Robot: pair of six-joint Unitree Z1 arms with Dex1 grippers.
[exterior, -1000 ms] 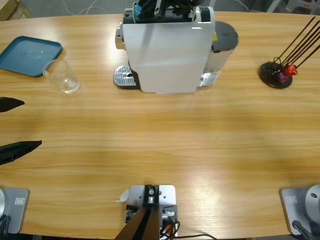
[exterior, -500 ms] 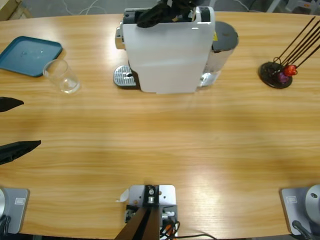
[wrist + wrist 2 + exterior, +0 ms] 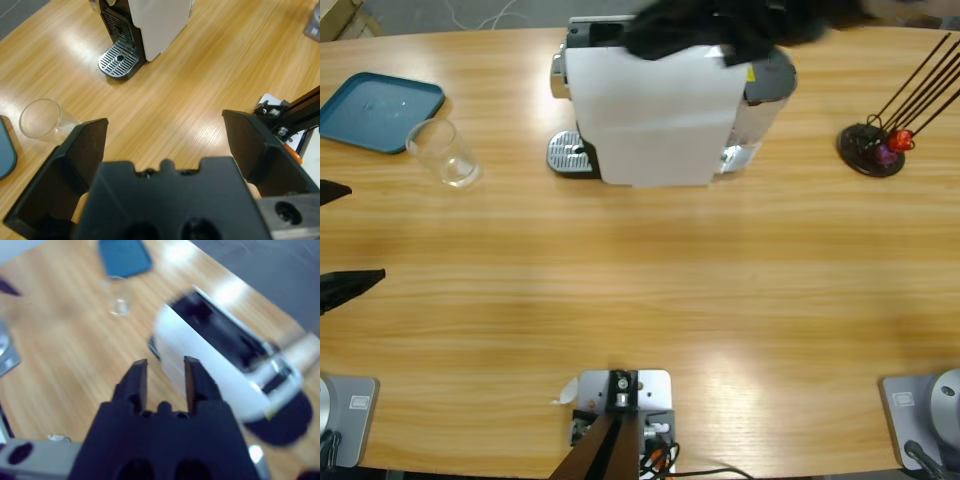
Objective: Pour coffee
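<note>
The white coffee machine (image 3: 655, 115) stands at the table's far middle, its metal drip tray (image 3: 570, 153) on its left side. An empty-looking clear glass (image 3: 442, 152) stands to the left, beside the teal tray (image 3: 380, 108). No coffee shows in any view. My left gripper (image 3: 338, 238) sits at the table's left edge, jaws wide open and empty; its wrist view looks past the glass (image 3: 42, 117) to the drip tray (image 3: 119, 59). My right gripper (image 3: 665, 38) hovers blurred over the machine's top (image 3: 220, 357), jaws a narrow gap apart, holding nothing.
A black stand with thin rods and small red and purple capsules (image 3: 876, 148) sits at the right. Bare wooden table (image 3: 650, 270) stretches in front of the machine. The machine's dark water tank (image 3: 768, 80) sticks out at its right.
The right gripper has come up off the machine's top and swung to the right, now blurred. The left gripper has risen a little.
</note>
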